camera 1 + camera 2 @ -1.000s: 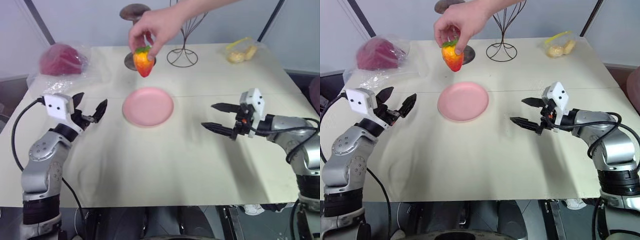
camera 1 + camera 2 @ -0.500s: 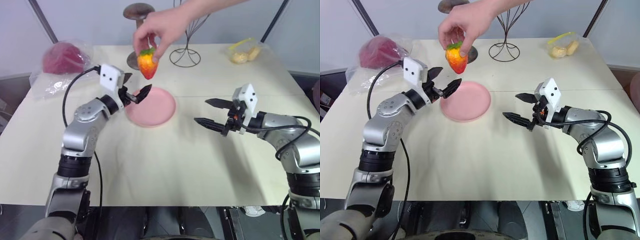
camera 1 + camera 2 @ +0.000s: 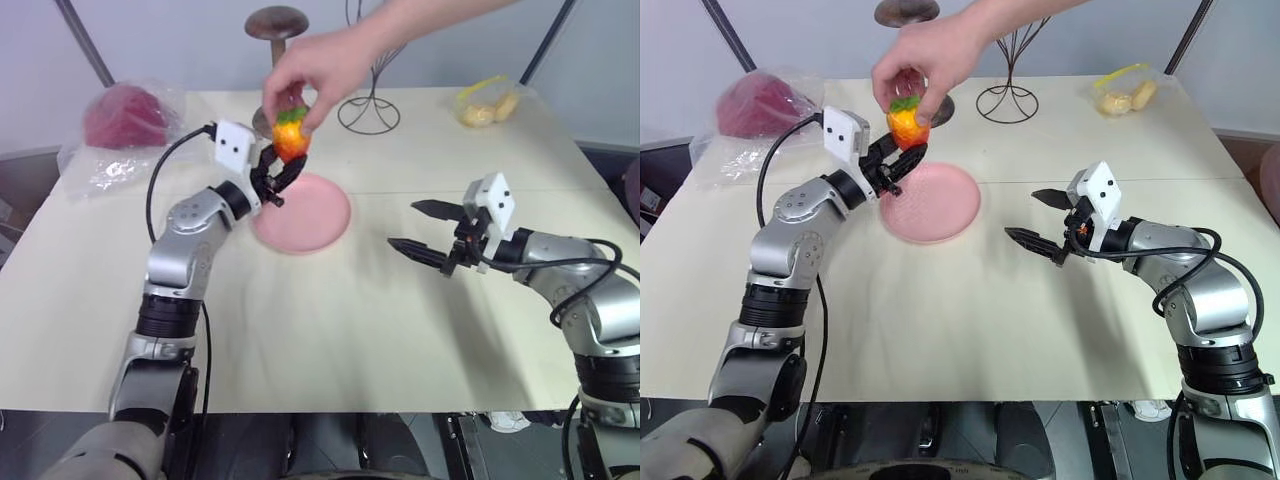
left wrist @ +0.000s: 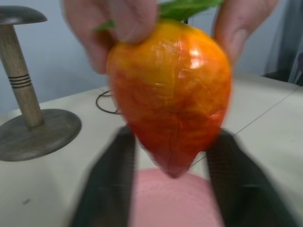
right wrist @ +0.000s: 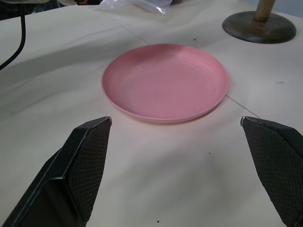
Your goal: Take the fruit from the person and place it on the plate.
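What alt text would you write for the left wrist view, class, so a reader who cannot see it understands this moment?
A person's hand holds a red-orange strawberry-shaped fruit by its top, while the left gripper has a black finger at each side of the fruit's lower half. Below lies the pink plate, and a brown wooden stand sits on the table to one side.

I find no text, label, brand, number or sign that I can read, on any thing in front of me.
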`<state>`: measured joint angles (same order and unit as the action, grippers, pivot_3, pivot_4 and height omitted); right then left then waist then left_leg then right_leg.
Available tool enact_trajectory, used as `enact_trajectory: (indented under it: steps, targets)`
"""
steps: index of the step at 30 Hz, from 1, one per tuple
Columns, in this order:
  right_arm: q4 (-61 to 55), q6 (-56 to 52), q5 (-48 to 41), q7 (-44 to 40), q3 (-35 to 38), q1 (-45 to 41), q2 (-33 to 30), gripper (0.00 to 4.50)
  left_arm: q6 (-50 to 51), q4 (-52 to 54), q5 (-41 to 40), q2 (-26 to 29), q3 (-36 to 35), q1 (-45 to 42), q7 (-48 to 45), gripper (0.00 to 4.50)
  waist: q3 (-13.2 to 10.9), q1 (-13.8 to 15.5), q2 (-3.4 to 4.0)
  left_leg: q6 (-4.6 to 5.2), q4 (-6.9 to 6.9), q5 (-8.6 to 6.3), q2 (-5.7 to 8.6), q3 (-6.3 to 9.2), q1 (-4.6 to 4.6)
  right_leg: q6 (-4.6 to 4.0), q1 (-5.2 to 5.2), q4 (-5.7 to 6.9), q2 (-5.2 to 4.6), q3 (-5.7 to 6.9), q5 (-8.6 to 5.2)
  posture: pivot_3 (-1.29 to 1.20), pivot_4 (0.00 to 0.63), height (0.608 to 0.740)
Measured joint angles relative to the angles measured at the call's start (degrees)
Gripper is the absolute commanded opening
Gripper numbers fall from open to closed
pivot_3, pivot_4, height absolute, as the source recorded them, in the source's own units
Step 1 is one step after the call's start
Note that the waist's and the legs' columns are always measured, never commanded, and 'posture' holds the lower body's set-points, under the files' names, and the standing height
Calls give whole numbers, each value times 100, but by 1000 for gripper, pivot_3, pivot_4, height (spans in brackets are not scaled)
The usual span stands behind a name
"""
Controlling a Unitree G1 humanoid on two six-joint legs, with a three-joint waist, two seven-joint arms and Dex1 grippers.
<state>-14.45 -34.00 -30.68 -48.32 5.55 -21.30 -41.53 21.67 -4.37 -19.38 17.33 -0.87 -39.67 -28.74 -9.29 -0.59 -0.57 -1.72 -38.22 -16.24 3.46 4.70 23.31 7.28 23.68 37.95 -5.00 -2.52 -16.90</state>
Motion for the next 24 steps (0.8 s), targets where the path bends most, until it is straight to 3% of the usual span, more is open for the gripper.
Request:
enact_trajectory:
  steps: [7,15,24]
  targets:
    - [0,0,-8,14,0,0,0,4500,13,8,40,-2,-28,-5,111,684,0,2,0,0,0,0,0,0,0,0,0,0,0,0,0,0,150,740]
    - [0,-11,-44,19,0,0,2,4500,851,-16,568,207,401,27,225,684,0,1,0,0,0,0,1,0,0,0,-1,1,1,0,0,0,150,740]
    - [-60,-14,-51,125,0,33,70,4500,1155,-763,965,7,685,86,400,684,0,3,0,0,0,0,1,1,0,0,0,2,1,0,0,0,150,740]
